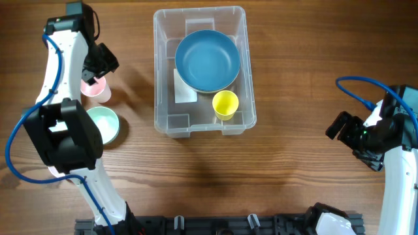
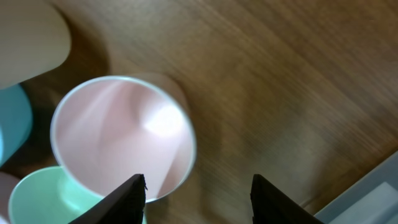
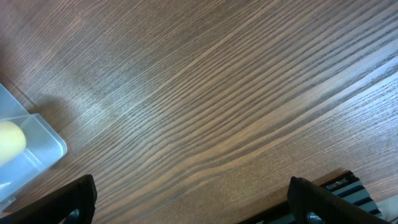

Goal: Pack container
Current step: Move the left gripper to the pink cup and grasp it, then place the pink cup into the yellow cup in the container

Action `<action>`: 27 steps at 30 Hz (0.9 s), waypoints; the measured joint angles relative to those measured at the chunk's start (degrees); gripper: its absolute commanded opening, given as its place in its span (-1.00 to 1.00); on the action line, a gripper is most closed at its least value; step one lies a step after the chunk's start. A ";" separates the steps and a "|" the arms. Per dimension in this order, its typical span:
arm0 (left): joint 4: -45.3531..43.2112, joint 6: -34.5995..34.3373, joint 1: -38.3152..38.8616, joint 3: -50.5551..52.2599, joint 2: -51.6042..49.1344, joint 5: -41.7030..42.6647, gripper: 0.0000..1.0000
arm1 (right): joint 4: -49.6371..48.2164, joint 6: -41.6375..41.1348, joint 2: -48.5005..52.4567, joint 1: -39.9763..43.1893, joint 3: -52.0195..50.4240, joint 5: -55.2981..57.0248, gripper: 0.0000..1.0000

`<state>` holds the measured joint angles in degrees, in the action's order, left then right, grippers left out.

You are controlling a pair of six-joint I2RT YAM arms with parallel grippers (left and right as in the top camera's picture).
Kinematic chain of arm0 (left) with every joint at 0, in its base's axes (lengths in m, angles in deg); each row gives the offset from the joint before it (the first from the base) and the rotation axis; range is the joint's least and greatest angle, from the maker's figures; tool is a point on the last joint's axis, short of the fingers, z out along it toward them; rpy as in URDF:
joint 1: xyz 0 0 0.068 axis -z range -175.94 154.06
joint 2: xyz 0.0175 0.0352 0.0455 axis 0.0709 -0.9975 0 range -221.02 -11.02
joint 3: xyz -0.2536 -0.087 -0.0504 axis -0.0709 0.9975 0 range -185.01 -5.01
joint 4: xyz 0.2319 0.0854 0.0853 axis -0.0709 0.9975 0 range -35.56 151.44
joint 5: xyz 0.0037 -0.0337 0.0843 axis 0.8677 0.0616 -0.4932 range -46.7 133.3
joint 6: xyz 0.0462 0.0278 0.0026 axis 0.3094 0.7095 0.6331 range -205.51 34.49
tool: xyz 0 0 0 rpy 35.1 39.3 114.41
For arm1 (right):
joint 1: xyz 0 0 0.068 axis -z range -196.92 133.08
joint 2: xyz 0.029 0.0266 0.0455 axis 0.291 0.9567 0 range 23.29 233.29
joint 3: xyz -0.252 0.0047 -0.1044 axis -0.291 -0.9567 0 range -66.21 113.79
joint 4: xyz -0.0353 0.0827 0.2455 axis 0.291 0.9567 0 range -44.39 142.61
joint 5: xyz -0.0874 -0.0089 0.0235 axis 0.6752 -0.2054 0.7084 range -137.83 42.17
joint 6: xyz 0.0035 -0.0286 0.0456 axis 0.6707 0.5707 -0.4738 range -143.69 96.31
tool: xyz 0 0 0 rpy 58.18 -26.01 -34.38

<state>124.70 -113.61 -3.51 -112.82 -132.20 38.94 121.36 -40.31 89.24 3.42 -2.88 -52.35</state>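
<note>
The clear plastic container (image 1: 163, 72) stands at the table's top centre. It holds a large blue bowl (image 1: 206, 60), a yellow cup (image 1: 225, 104) and a white label (image 1: 183, 91). A pink cup (image 1: 96, 90) stands left of the container, and shows large in the left wrist view (image 2: 121, 137). A mint green bowl (image 1: 104, 124) sits just below it. My left gripper (image 2: 198, 193) is open just above the pink cup, one finger over its rim and one beside it. My right gripper (image 3: 189, 199) is open and empty over bare wood at the far right (image 1: 343, 125).
The container's corner (image 3: 37, 146) with the yellow cup (image 3: 9, 142) shows at the right wrist view's left edge. The table's front edge (image 3: 348, 180) with a black rail lies near my right gripper. The left arm's body (image 1: 65, 140) hangs over the table's left side.
</note>
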 measured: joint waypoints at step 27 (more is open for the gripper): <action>3.69 0.85 1.40 -1.07 -4.90 -1.55 -0.92 | 0.02 0.00 0.00 0.00 0.00 0.00 0.99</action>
<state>128.40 -112.75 -2.11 -113.89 -137.10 37.39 121.38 -40.31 89.24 3.42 -2.88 -52.35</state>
